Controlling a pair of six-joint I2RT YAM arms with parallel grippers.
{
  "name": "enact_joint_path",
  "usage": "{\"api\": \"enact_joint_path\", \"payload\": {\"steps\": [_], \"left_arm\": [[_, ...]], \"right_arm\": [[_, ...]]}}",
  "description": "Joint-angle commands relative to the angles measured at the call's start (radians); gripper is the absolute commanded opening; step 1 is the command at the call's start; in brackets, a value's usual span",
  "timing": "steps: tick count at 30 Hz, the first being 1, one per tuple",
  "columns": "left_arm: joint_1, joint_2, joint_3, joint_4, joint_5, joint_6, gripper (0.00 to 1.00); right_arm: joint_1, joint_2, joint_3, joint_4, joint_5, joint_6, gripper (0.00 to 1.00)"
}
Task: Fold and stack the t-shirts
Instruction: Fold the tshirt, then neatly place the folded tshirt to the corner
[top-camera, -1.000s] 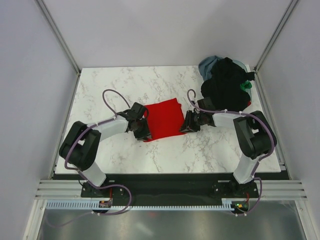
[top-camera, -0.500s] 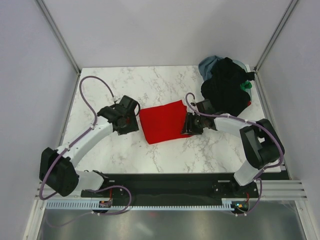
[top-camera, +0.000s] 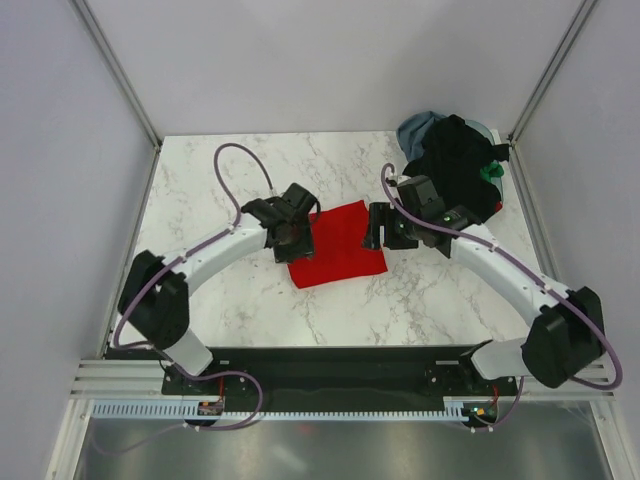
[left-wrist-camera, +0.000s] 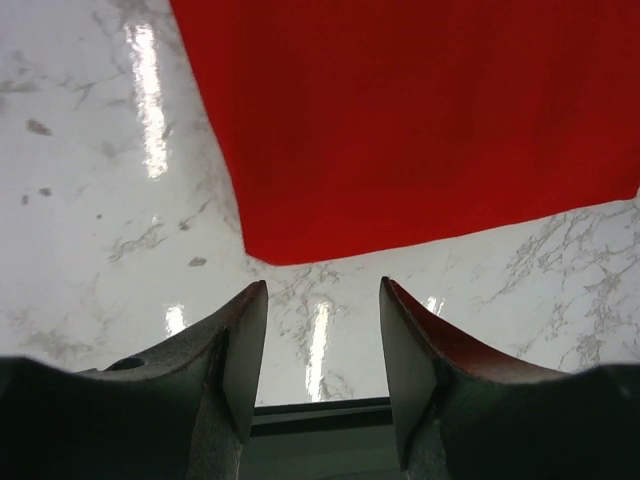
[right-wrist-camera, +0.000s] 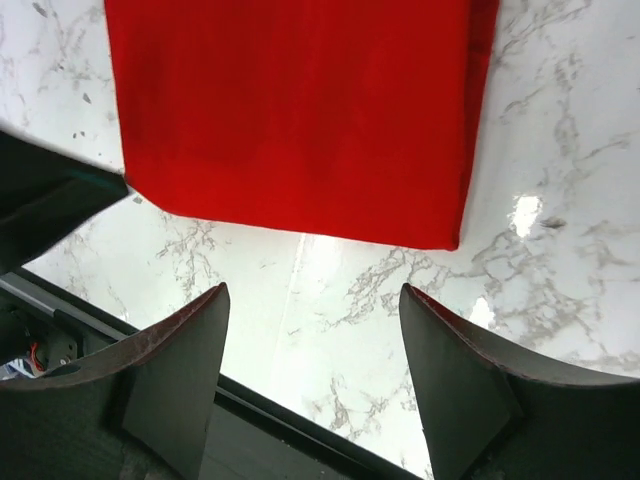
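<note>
Lying near the middle of the tabletop (top-camera: 200, 180), the red t-shirt (top-camera: 340, 245) is folded into a flat panel close to square, slightly longer from near to far. Its long sides lean a little to the left as they run away from the arm bases, so its near edge climbs toward the right. No neck label shows, so which end is the collar cannot be told.

The other t-shirts sit heaped in the far right corner, well apart from the red one: a black one (top-camera: 455, 175) on top, a grey-blue one (top-camera: 418, 128) behind it and a bit of green (top-camera: 490, 172) at its right.

The left tool (top-camera: 300, 243) hangs at the panel's left edge and the right tool (top-camera: 377, 228) just beside its right edge. In both wrist views the fingers stand spread with only bare marble between them, and the red cloth lies just ahead of the tips.

Half a second ago the left tool was clear of the cloth on the left; it has swung in over that edge. The right tool has shifted farther up the right edge and its arm is stretched out wider. The panel itself has barely moved.
</note>
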Motion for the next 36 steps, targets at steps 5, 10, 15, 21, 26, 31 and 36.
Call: {"api": "enact_joint_path", "payload": {"steps": [5,10,15,21,26,31,36], "left_arm": [[0.017,0.305,0.099,0.132,0.060,0.019,0.55],[0.138,0.434,0.104,0.120,0.075,0.023,0.51],[0.245,0.480,0.141,0.086,0.074,0.066,0.49],[0.348,0.547,0.236,0.022,0.043,0.121,0.49],[0.451,0.629,0.409,-0.055,-0.001,0.204,0.47],[0.555,0.779,0.689,-0.191,-0.113,0.273,0.47],[0.660,0.951,0.998,-0.315,-0.296,0.364,0.48]], "right_arm": [[-0.001,-0.182,-0.014,-0.143,0.090,-0.049,0.80],[-0.003,-0.237,-0.088,-0.155,0.088,-0.060,0.81],[-0.006,-0.250,-0.132,-0.148,0.094,-0.081,0.82],[-0.014,-0.211,-0.150,-0.131,0.084,-0.095,0.82],[-0.020,-0.210,-0.166,-0.116,0.087,-0.101,0.83],[-0.021,-0.181,-0.177,-0.089,0.061,-0.090,0.83],[-0.023,-0.152,-0.198,-0.071,0.044,-0.096,0.83]]}}
